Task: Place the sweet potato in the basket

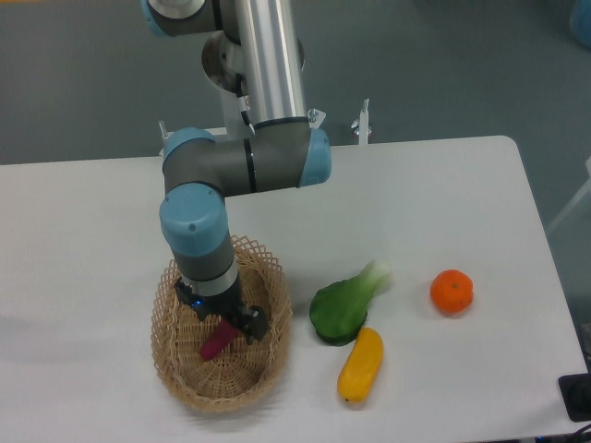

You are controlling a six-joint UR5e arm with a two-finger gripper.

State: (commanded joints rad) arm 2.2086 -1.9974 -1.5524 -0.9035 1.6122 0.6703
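From the fixed camera, the gripper reaches down inside the basket on the white worktop. Its fingers appear spread, with the sweet potato lying just beside them on the basket floor. To the right sit a bok choy, a yellow vegetable and an orange.

Silver aluminium tube links, grey joint housings, light blue caps, small black gripper with blue light
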